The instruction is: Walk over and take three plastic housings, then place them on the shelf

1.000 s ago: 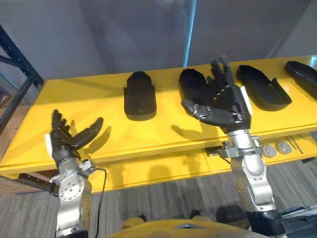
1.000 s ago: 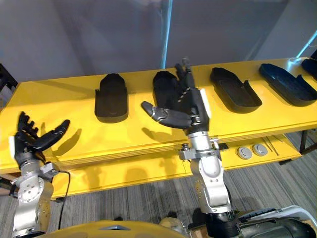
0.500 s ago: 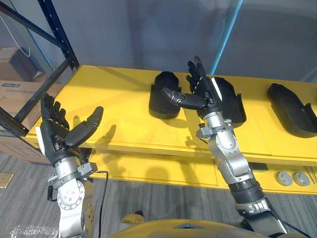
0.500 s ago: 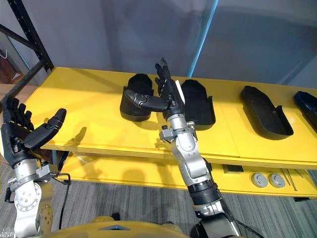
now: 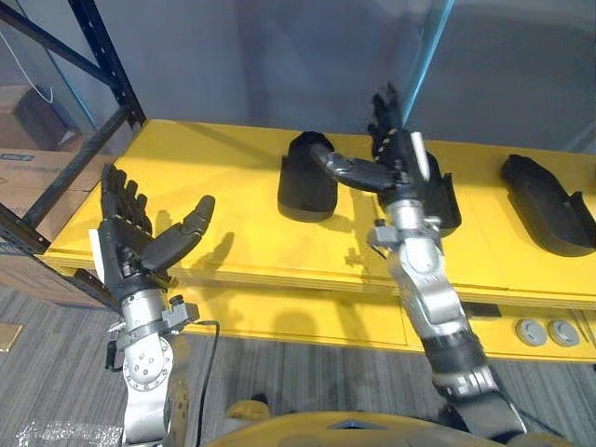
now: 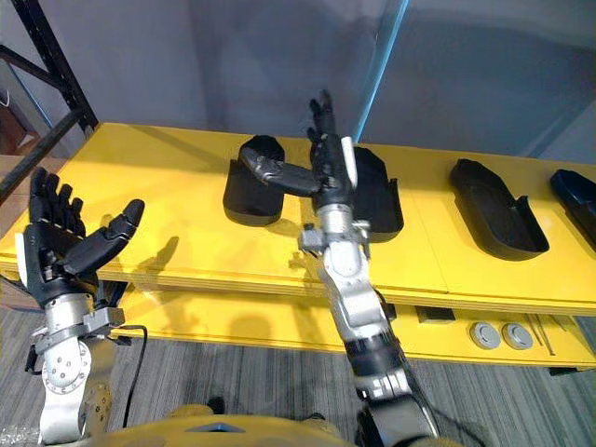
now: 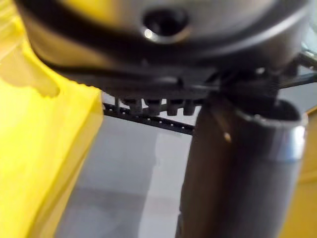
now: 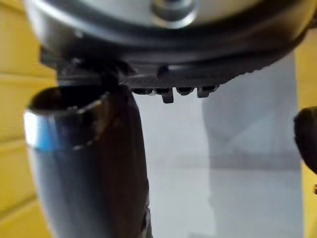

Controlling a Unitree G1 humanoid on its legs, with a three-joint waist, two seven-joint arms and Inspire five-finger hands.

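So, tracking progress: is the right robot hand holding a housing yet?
No, the right robot hand is open and empty, raised in front of housings lying on the table.

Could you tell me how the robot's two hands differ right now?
The left hand hovers at the yellow table's near edge; the right hand is raised over the table. The right hand's thumb reaches toward the leftmost plastic housing; the left hand's does not. Both are open and empty.

- No text, number or sign can be read.
- The cardboard box (image 5: 37, 182) at nine o'clock bears a blue printed strip, too small to read.
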